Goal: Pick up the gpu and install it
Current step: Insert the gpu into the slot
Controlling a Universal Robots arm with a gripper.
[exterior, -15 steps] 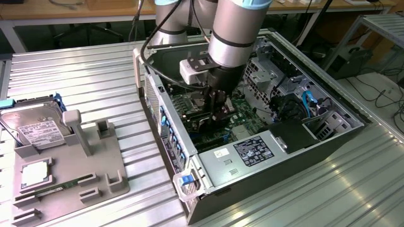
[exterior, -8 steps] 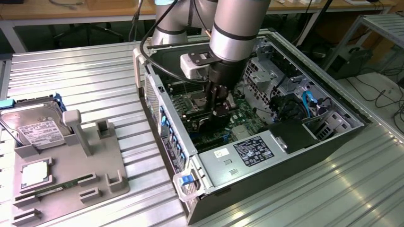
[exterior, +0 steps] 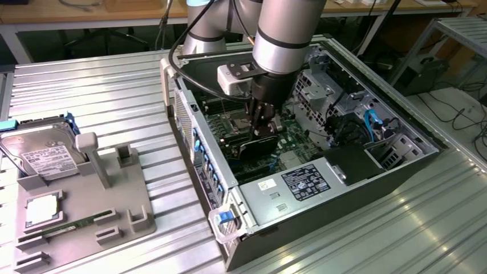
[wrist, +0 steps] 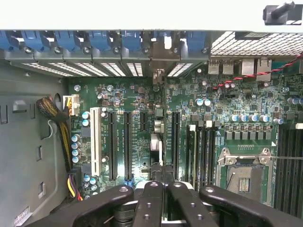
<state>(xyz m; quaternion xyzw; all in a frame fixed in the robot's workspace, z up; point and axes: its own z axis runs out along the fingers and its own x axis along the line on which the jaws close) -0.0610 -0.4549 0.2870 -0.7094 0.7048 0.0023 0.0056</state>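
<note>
metal table (exterior: pixel 91 85) | open pc case (exterior: pixel 365 188) | jaws (exterior: pixel 257 144) clenched on gpu (wrist: pixel 161 118) over motherboard (wrist: pixel 142 123)

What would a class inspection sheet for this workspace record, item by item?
Surface: ribbed metal table.
Job's things: gpu edge-on inside the open case, over the motherboard.
Clutter: grey tray with hard drive, cpu and memory stick.
Grippers: pincer shut on the gpu, inside the case.
Cables: black cable along the arm; blue cable in the case.
Surroundings: wooden benches behind.
</note>
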